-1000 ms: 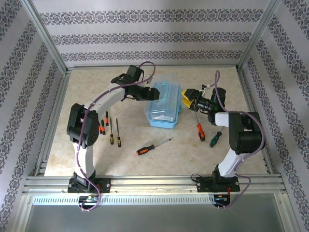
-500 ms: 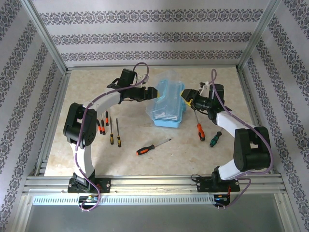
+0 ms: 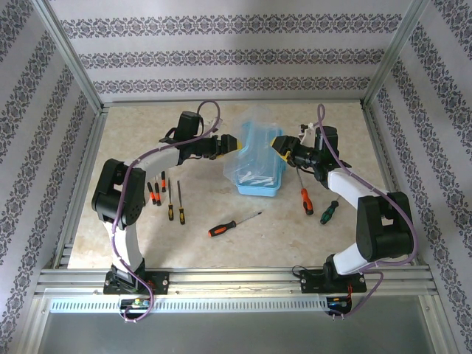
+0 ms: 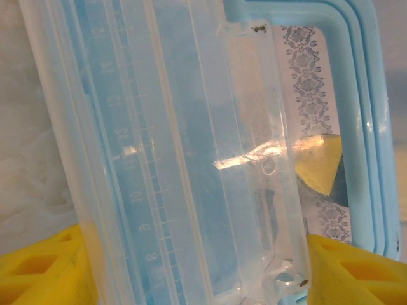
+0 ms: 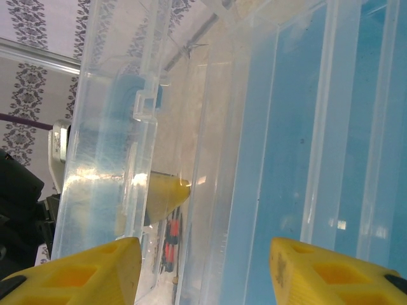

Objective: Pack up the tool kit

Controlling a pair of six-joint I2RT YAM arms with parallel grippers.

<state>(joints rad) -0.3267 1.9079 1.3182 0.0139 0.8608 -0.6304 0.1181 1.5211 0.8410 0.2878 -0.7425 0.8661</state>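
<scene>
step in hand: I read this as getting the lid of the blue tool case swung up so the loose screwdrivers can go in. Nothing packed yet as far as I can tell.

where the case sits: middle of the table, between my two arms, with the clear lid tilted up along the left side.

doing it well: I'd let one side steady the blue base and the other guide the lid, slow and even, so the case doesn't skid or flop shut. I'd push the lid past vertical before letting go.

left gripper: yellow fingers spread fairly wide, one each side of the clear lid panel in the left wrist view. Whether it's actually pinching, I can't tell.

right gripper: jaws apart, fingertips straddling the case's clear wall in the right wrist view. Looks more like bracing than a firm hold, can't be sure.

what's waiting: orange-handled screwdriver in front, a row of small screwdrivers on the left, red-handled screwdriver and green-handled screwdriver on the right.
</scene>
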